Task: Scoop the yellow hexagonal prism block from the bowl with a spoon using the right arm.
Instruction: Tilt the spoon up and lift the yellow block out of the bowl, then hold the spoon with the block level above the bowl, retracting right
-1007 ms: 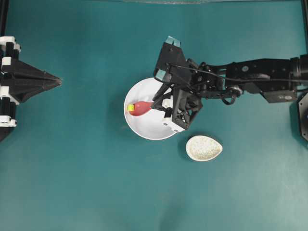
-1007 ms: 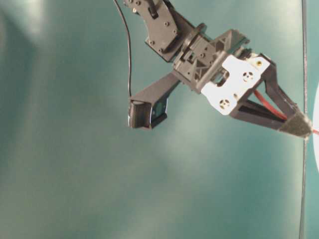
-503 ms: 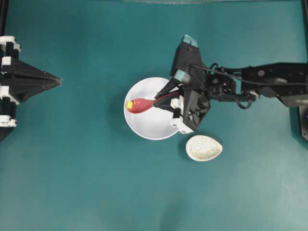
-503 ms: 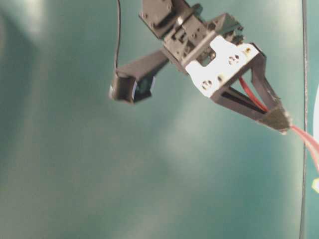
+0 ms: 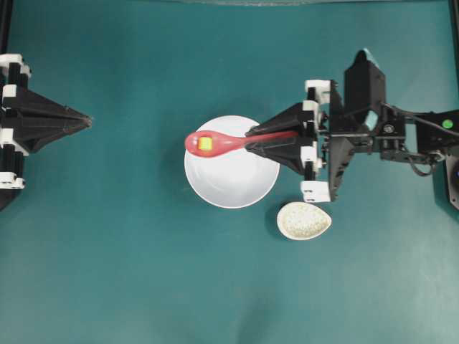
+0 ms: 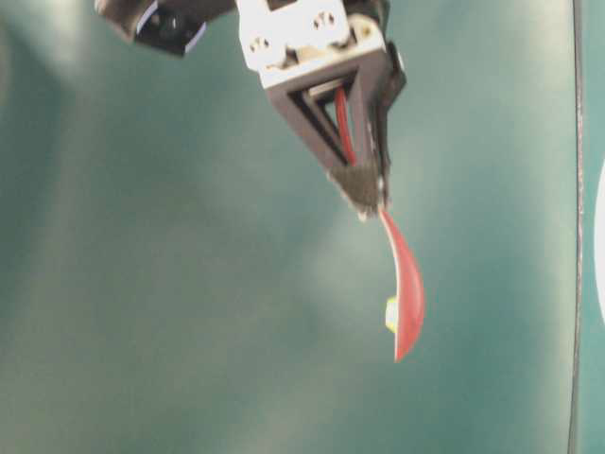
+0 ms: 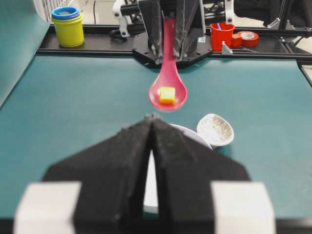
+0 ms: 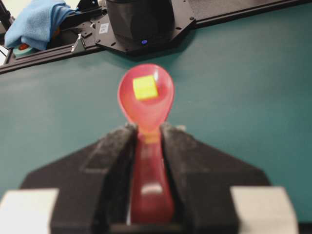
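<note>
The right hand (image 5: 252,142) grips the spoon (image 5: 215,143) by its handle; the yellow block (image 5: 205,143) sits in the scoop; the table-level view is blurred, the bowl (image 5: 231,179) apparently cut off.

The left hand (image 7: 151,127) is closed, empty.

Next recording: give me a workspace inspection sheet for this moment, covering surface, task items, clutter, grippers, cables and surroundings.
Surface: teal table, no spills seen.
Job's things: red spoon lifted above the white bowl; yellow block sits in its scoop.
Clutter: speckled spoon rest beside the bowl, apart from it.
Grippers: right gripper shut on the spoon's handle; left gripper shut, holding nothing, at the table's left edge.
Cables: black cable along the right arm.
Surroundings: stacked cups, red cup and red tape roll behind the table; blue cloth at the opposite end.
</note>
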### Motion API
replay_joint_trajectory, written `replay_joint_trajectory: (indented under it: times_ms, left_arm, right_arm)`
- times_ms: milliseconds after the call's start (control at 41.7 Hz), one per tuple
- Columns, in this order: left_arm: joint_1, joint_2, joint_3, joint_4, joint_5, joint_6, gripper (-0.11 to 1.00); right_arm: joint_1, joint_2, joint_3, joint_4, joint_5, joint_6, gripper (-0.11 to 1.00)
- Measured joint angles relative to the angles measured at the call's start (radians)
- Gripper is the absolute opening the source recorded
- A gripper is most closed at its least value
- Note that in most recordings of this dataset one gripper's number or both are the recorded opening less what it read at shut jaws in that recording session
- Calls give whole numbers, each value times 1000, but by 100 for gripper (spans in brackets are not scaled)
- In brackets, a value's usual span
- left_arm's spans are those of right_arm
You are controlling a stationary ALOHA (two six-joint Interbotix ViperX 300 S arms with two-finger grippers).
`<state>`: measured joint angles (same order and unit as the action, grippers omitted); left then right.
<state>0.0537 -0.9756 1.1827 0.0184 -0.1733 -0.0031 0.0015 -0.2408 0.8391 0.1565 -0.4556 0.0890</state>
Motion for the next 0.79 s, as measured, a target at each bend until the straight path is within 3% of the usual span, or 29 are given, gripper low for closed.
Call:
replay_joint_trajectory:
  times_ms: [791]
  left_arm:
    - [-2,0,0,2,0,-2,0]
  right_arm:
    - [0,-115,86,-2,-8,-2,25]
